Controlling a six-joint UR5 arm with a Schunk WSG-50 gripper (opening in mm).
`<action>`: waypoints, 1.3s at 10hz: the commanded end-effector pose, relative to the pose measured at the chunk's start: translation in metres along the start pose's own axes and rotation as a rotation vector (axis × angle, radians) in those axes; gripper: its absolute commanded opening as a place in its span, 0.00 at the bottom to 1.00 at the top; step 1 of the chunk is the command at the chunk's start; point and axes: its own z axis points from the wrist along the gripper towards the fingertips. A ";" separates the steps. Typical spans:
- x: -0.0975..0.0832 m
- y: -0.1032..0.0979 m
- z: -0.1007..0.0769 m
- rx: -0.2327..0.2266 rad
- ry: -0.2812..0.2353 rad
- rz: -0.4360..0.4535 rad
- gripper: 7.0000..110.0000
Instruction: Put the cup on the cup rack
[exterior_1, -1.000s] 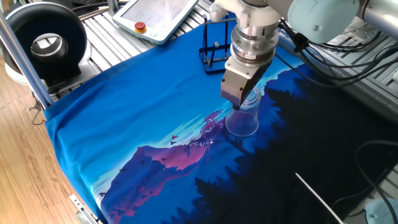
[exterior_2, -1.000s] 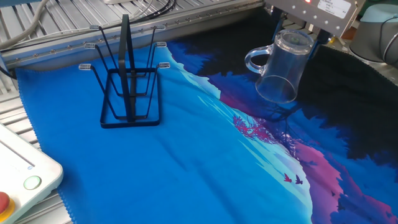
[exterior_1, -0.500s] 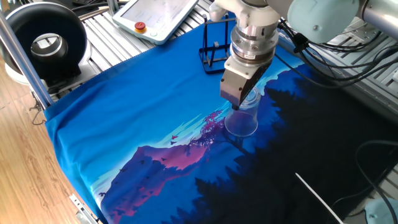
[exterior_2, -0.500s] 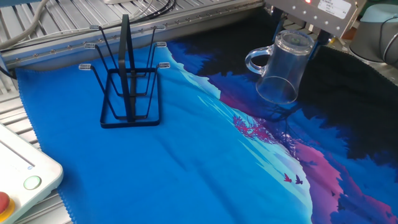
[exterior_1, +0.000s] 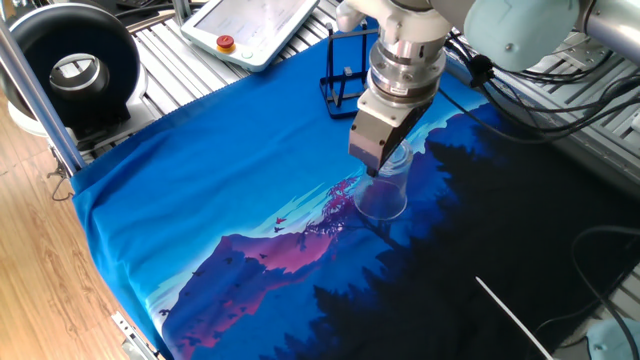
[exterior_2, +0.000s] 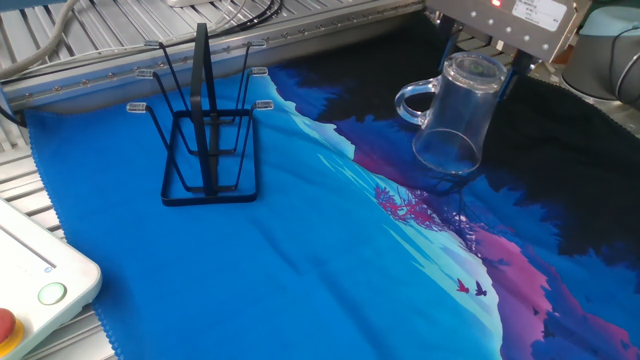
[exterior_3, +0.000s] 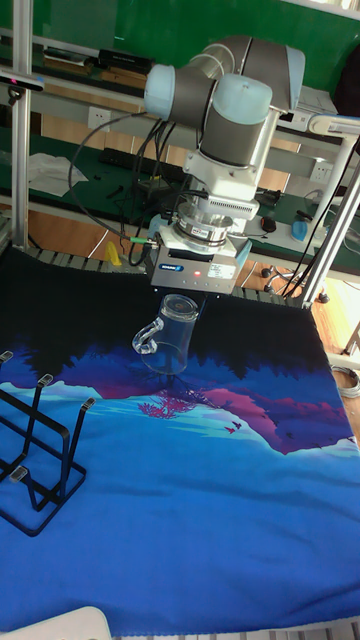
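Observation:
The cup (exterior_1: 384, 190) is a clear glass mug held in the air a little above the cloth, tilted with its open mouth downward. Its handle (exterior_2: 410, 101) points toward the rack side. My gripper (exterior_1: 383, 160) is shut on the cup's upper end, seen from the side (exterior_2: 478, 62) and from the front (exterior_3: 186, 303). The fingers are mostly hidden behind the gripper body and the glass. The cup rack (exterior_2: 204, 140), black wire with thin upright pegs, stands bare on the blue cloth, well apart from the cup (exterior_3: 170, 338). It also shows as the rack (exterior_1: 345, 82) behind the arm and the rack (exterior_3: 38, 450) at the left.
A white pendant (exterior_1: 250, 25) with a red button lies beyond the cloth's far corner; the same pendant (exterior_2: 35, 285) fills a near corner. A black round device (exterior_1: 75, 68) sits at the left. Cables (exterior_1: 560, 90) trail at the right. A thin white rod (exterior_1: 520, 318) lies on the dark cloth.
The gripper and the held cup have shifted slightly, and the cup's mouth hangs a touch lower. The rack has not moved.

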 end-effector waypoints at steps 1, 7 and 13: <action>-0.011 -0.002 0.001 -0.005 -0.011 0.006 0.15; -0.049 -0.018 0.021 -0.004 -0.014 -0.005 0.15; -0.047 -0.017 0.022 0.000 -0.008 0.004 0.15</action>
